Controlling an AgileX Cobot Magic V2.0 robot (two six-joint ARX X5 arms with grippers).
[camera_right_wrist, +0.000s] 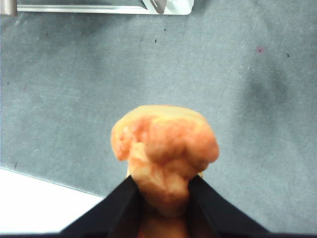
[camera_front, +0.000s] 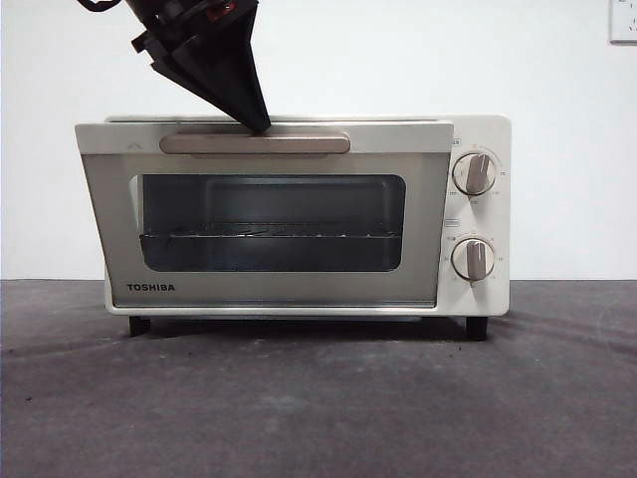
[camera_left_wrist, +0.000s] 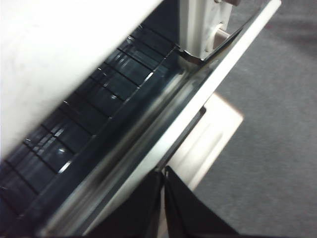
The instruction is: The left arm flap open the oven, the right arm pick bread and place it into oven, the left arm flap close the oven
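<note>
oven (camera_front: 299, 214) standing on the table (camera_front: 318, 398), wire rack (camera_front: 269, 235) inside it, two knobs at its 3 o'clock side, one above the other, left gripper (camera_front: 261, 124) touching the door's top edge at 12 o'clock, behind the handle (camera_front: 255, 143)

One cream-white boxy toaster oven (camera_front: 299, 214) is standing on the table, showing two beige knobs (camera_front: 475, 173), one beige bar handle (camera_front: 255, 143), one wire rack (camera_front: 269, 235). One golden-orange bread chunk (camera_right_wrist: 165, 148) is showing. Two black grippers (camera_front: 261, 124) are showing.
</note>
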